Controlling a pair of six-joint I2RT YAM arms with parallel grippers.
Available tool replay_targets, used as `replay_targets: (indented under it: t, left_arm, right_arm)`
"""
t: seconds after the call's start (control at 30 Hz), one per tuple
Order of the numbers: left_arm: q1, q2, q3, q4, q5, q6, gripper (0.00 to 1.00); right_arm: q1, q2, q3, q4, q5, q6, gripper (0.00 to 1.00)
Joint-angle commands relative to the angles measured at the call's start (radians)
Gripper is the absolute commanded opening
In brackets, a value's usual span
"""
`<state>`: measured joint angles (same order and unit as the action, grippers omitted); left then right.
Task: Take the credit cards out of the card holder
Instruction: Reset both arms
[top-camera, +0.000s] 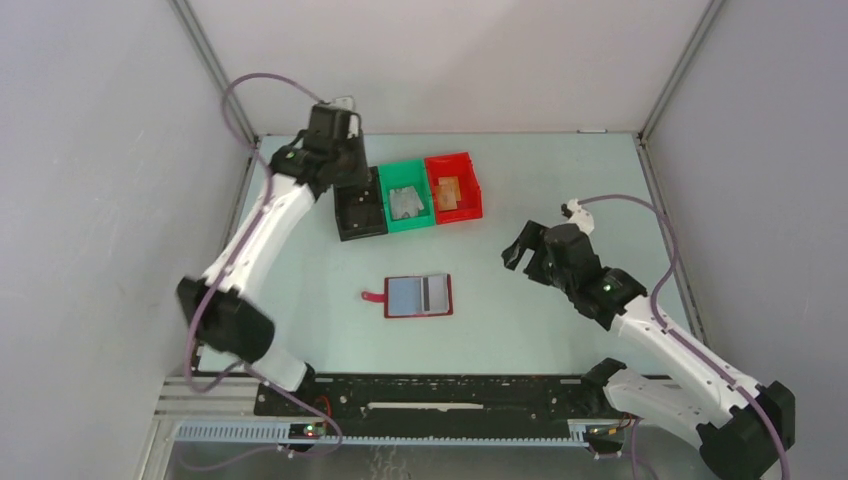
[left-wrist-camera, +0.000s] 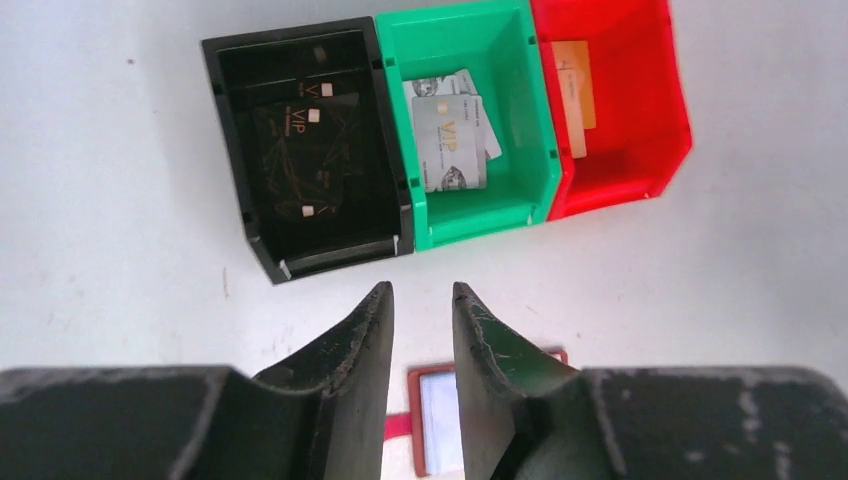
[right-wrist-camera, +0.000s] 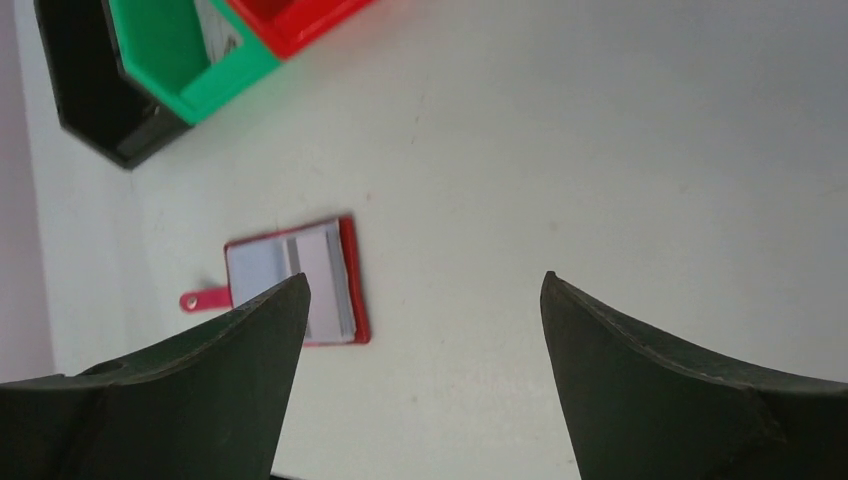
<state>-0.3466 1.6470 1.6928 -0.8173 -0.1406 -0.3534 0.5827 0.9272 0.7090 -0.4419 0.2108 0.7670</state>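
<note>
Dark-red and flat, the folding card holder (top-camera: 447, 297) lies opened at the centre of the overhead frame on the pale, smooth table (top-camera: 560, 180), its little strap tab (top-camera: 372, 296) pointing left. Two thin, glossy sleeves sit empty in it side by side: a light blue sleeve (top-camera: 403, 294) and a grey sleeve with a dark stripe (top-camera: 432, 293).

Just right of it, the right gripper (right-wrist-camera: 424, 285) hovers with its black, curved fingers spread wide and nothing between them.

Further up the frame stand three hard plastic boxes in a row: a black bin (left-wrist-camera: 215, 100) with dark cards, a green bin (left-wrist-camera: 520, 120) with silvery cards, and a red bin (left-wrist-camera: 650, 100) with two tan-orange cards. The left gripper (left-wrist-camera: 421, 300) hangs above the black bin at upper left, fingers a narrow gap apart and empty.

As I judge it, the trouble lay in how flush the cards sat. Blunt fingers could have skidded off the slick faces. The holder is light and nothing pins it, so it might have slid or lifted with a card. A pinch set too wide could have caught two cards, or closed the flap over them.
</note>
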Motion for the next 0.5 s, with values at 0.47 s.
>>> replay_targets:
  t: [0.47]
  left_arm:
    - [0.008, -0.759, -0.836, 0.312, 0.000, 0.004, 0.36]
  right_arm:
    - [-0.015, -0.134, 0.171, -0.233, 0.463, -0.129, 1.00]
